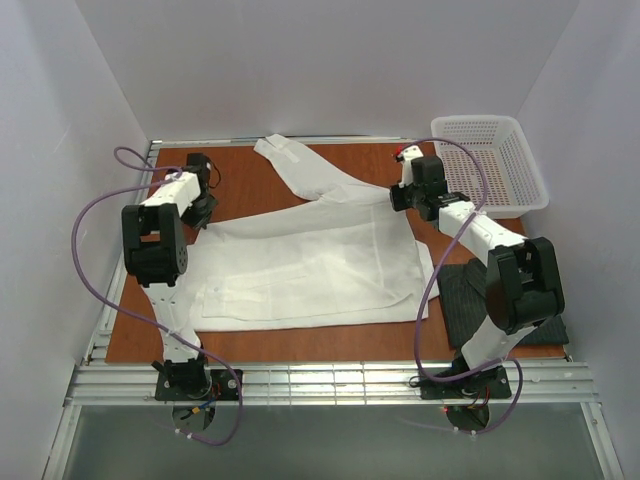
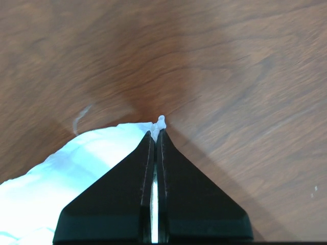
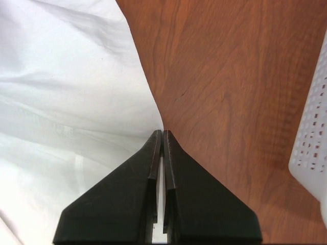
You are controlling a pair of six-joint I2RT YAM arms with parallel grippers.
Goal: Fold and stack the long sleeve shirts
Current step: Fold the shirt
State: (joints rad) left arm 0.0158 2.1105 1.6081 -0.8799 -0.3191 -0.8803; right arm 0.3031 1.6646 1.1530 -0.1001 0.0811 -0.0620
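Observation:
The white long sleeve shirt (image 1: 310, 265) lies spread flat across the middle of the brown table, one sleeve (image 1: 300, 170) trailing toward the back. My left gripper (image 1: 203, 213) sits at the shirt's far left corner. In the left wrist view it (image 2: 157, 133) is shut on a small tuft of the white cloth (image 2: 161, 121). My right gripper (image 1: 400, 197) sits at the shirt's far right edge. In the right wrist view it (image 3: 162, 132) is shut on the white cloth's edge (image 3: 76, 102). The dark long sleeve shirt (image 1: 460, 310) lies folded at the right, partly under my right arm.
A white mesh basket (image 1: 500, 160) stands at the back right corner, and its wall (image 3: 311, 132) shows close to the right of my right gripper. Bare brown table (image 1: 250, 175) lies behind the shirt. White walls enclose the table on three sides.

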